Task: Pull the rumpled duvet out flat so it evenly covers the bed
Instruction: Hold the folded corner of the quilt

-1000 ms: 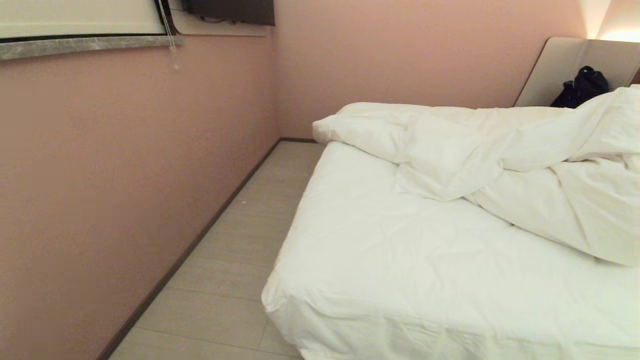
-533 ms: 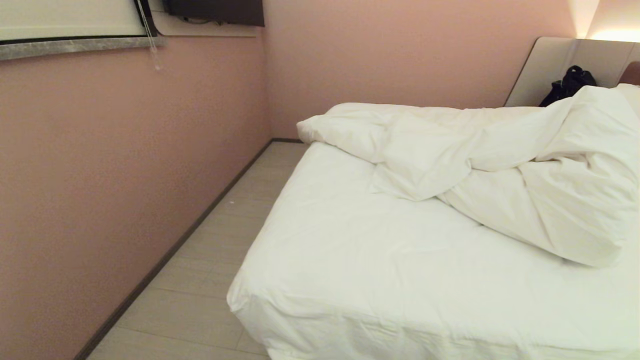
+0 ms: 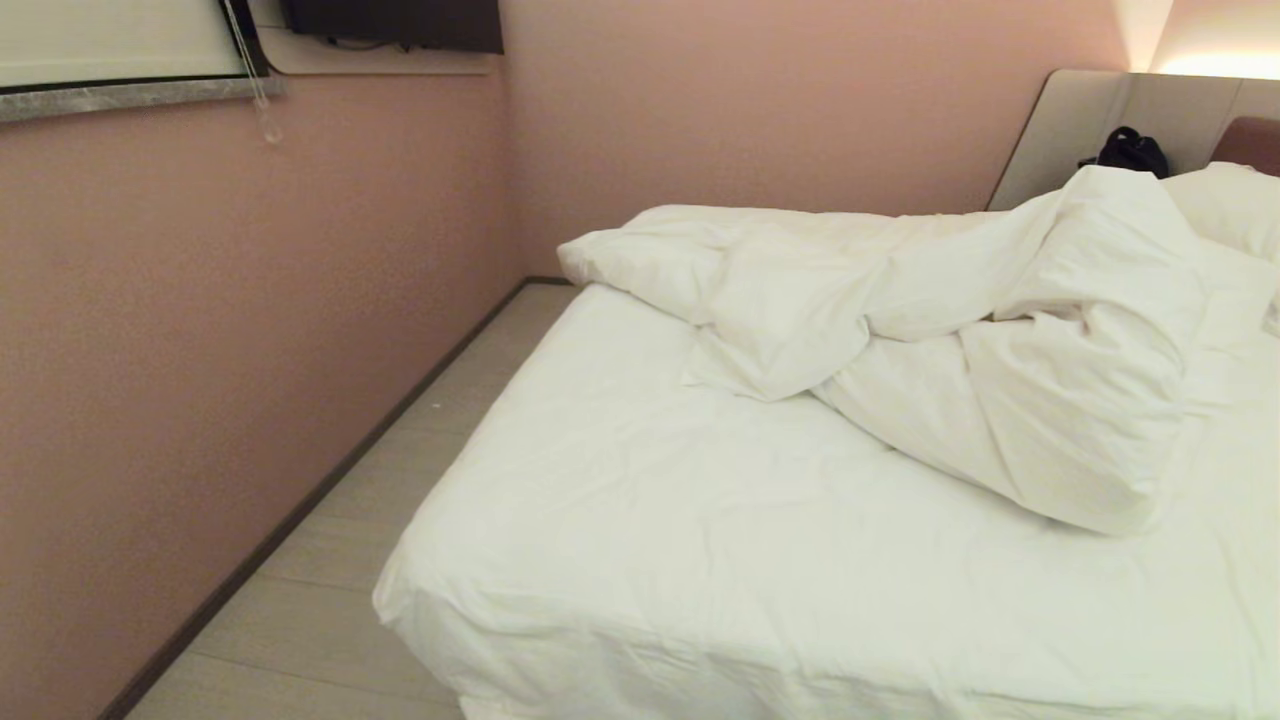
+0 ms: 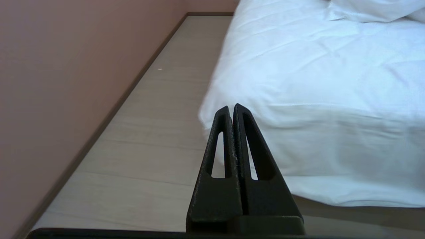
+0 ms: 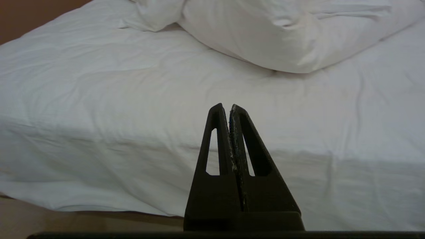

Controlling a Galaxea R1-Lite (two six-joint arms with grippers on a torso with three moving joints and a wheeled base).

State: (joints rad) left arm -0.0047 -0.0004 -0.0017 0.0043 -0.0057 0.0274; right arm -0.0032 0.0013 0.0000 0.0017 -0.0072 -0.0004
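Duvet (image 3: 930, 330) lies bunched in a rumpled heap across the far half of the bed (image 3: 640, 560), toward the foot end, leaving the near sheet bare. My left gripper (image 4: 231, 109) hangs off the bed's near corner, fingers pressed together, empty. My right gripper (image 5: 226, 109), likewise closed on nothing, faces the mattress edge. Something dark, perhaps a bag (image 3: 1130, 152), sits by the headboard.

The head camera swings toward the right, so the whole scene slides left in its view: more of the bed (image 3: 700, 560) shows, the duvet's (image 3: 900, 330) right end appears, and a pillow (image 3: 1235, 205) comes into sight.
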